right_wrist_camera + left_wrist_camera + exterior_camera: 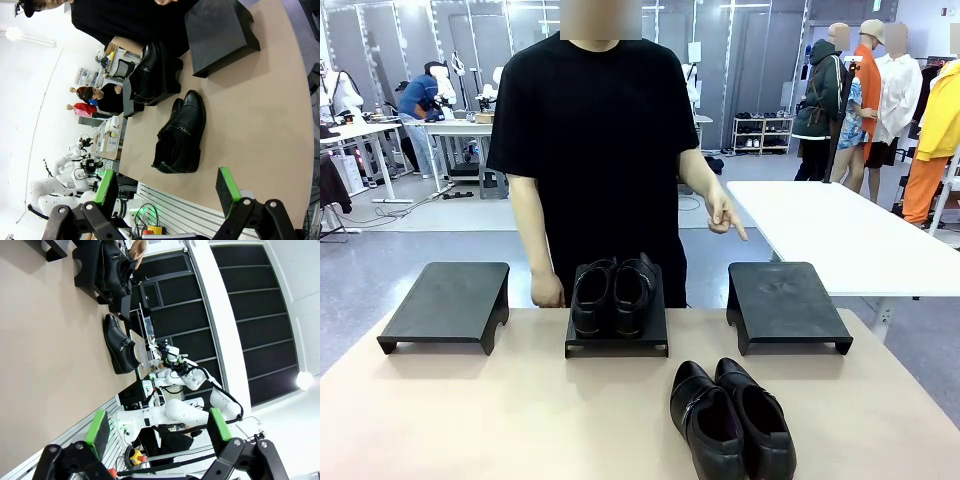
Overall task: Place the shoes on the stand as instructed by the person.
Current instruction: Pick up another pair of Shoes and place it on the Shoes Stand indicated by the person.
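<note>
One pair of glossy black shoes [612, 292] stands on the middle black stand [617, 348]. A second pair of shoes [730, 420] lies on the tan table, in front of and between the middle stand and the right stand [785, 300]. The person's hand [725, 215] points a finger down toward the right stand. My left gripper [159, 427] hangs open off the table's edge, with the loose pair [117, 342] far ahead. My right gripper [167, 192] is open too, above the table's near edge, with the loose pair [182, 132] just beyond its green pads [227, 190].
A third black stand [445, 300] sits bare at the far left of the table [470, 410]. The person's other hand [547, 290] rests near the far edge beside the middle stand. A white table [820, 220] stands behind at the right.
</note>
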You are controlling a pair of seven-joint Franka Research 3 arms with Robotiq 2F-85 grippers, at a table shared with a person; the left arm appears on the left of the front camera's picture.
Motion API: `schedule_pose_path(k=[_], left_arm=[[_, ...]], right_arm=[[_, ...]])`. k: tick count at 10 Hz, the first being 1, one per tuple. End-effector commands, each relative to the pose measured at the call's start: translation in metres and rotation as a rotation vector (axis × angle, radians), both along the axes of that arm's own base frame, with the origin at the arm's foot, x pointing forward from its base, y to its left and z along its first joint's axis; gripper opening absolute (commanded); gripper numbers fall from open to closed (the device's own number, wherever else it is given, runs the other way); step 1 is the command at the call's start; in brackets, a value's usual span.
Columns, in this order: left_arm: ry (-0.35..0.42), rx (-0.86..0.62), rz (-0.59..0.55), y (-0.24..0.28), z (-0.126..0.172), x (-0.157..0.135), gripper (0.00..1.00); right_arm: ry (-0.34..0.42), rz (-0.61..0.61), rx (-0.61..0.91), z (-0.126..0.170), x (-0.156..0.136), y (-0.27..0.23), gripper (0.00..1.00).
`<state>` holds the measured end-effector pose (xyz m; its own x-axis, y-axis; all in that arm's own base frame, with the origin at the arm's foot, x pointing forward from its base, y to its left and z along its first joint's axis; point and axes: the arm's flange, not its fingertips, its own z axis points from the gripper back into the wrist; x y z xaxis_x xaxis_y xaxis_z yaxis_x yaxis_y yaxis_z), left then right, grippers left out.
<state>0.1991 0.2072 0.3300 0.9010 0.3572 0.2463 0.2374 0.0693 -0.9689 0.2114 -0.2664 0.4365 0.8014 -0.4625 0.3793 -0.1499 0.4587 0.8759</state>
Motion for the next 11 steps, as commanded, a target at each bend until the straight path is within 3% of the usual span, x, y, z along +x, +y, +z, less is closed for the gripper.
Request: schedule_pose_path(k=[1,6,7,9,11], left_arm=[[-0.01,-0.008,0.001,0.001,0.001,-0.001,1.0],[-0.01,-0.008,0.001,0.001,0.001,-0.001,1.0],[-0.01,-0.008,0.001,0.001,0.001,-0.001,1.0],[-0.01,-0.008,0.001,0.001,0.001,-0.001,1.0],[-0.01,-0.008,0.001,0.001,0.001,-0.001,1.0]], right_arm=[[-0.03,0.001,0.002,0.002,-0.001,-0.001,1.0],[-0.03,0.001,0.002,0.002,-0.001,-0.001,1.0],[0.0,0.0,0.0,0.0,0.0,0.0,1.0],[0.085,0.041,-0.097,0.026,0.013,0.022,1.0],[0.115,0.137,-0.218,0.067,0.036,0.063,1.0]])
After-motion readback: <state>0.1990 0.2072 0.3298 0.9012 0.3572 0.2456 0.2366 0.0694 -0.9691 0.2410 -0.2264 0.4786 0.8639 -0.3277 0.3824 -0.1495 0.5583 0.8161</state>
